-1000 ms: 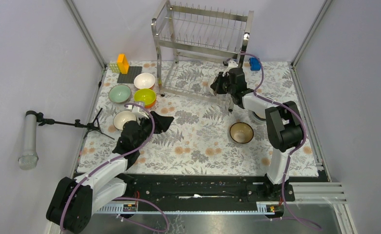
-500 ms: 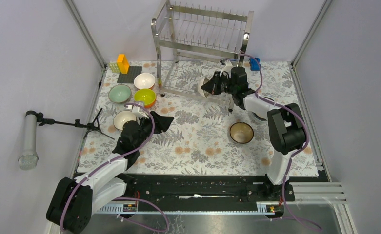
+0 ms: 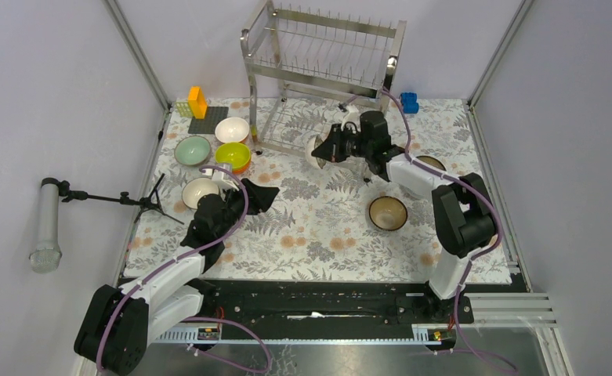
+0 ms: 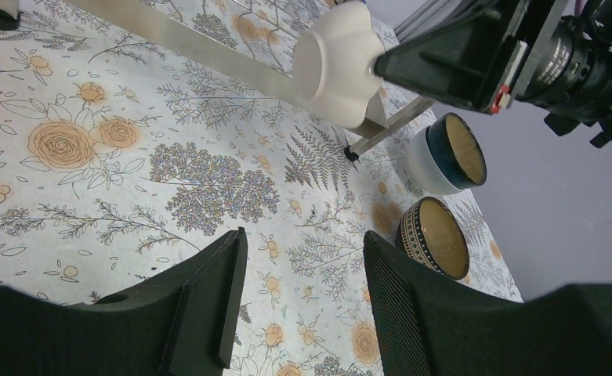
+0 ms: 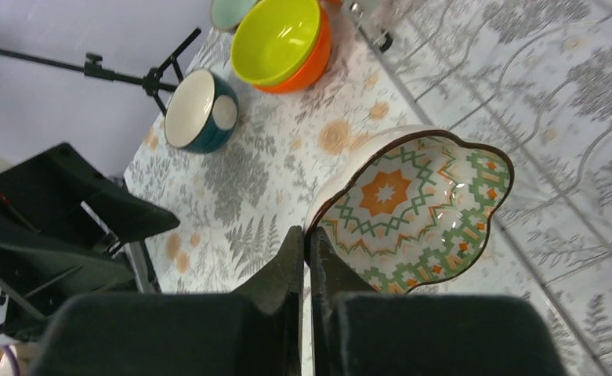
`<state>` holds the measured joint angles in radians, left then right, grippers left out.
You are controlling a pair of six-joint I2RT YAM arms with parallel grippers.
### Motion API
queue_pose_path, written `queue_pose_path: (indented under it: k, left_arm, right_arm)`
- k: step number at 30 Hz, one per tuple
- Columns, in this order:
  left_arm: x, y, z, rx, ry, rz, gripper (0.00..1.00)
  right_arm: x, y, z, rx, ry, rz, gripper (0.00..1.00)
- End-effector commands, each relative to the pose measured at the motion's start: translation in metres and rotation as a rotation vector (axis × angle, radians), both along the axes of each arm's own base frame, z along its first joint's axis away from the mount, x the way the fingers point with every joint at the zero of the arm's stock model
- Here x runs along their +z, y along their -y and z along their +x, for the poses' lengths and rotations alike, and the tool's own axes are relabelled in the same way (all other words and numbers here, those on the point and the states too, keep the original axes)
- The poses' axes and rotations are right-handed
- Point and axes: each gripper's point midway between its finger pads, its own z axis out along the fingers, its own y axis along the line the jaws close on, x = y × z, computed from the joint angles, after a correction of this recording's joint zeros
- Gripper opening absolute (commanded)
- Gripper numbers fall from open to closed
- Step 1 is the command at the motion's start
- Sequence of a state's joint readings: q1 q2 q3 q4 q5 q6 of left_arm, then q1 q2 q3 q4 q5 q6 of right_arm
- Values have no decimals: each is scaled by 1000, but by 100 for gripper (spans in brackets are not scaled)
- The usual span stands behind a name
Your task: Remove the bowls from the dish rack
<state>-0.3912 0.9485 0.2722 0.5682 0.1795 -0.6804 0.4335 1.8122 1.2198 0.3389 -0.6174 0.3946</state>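
Your left gripper (image 4: 302, 301) hangs over the flowered cloth (image 3: 310, 227), jaws well apart with nothing between them. Its arm reaches forward from its base, just beside the teal bowl (image 3: 200, 190). To the right, your right gripper (image 5: 306, 251) is clamped on the rim of a scalloped bowl (image 5: 412, 204), tipped on edge in the air just in front of the dish rack (image 3: 322, 47). The right wrist camera shows the bowl's green-and-orange patterned inside. The left wrist camera shows only its plain white underside.
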Motion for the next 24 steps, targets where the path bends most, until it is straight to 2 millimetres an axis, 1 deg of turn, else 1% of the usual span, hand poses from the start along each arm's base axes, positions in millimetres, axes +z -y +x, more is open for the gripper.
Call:
queue_pose_path:
  k: [1, 5, 7, 13, 15, 18, 19, 24]
  left_arm:
    - [11, 1, 1, -1, 44, -5, 61]
    - [11, 1, 0, -1, 44, -5, 61]
    - [11, 1, 0, -2, 43, -5, 61]
    - [11, 0, 0, 0, 42, -5, 61]
    - [11, 0, 1, 1, 42, -4, 61]
    - [10, 0, 1, 3, 41, -1, 61]
    - [10, 0, 1, 3, 40, -1, 61]
    - [10, 0, 1, 3, 40, 0, 61]
  right_arm:
    - [52, -18, -32, 96, 182, 24, 0]
    - [34, -15, -50, 77, 126, -27, 0]
    - [24, -11, -55, 59, 104, -75, 0]
    - [-3, 7, -59, -6, -14, -211, 0]
    - [-14, 12, -63, -12, -73, -251, 0]
    - [-25, 16, -71, 0, -138, -303, 0]
    - [-27, 16, -71, -3, -140, -319, 0]
    - [-51, 33, -71, -68, -162, -491, 0]
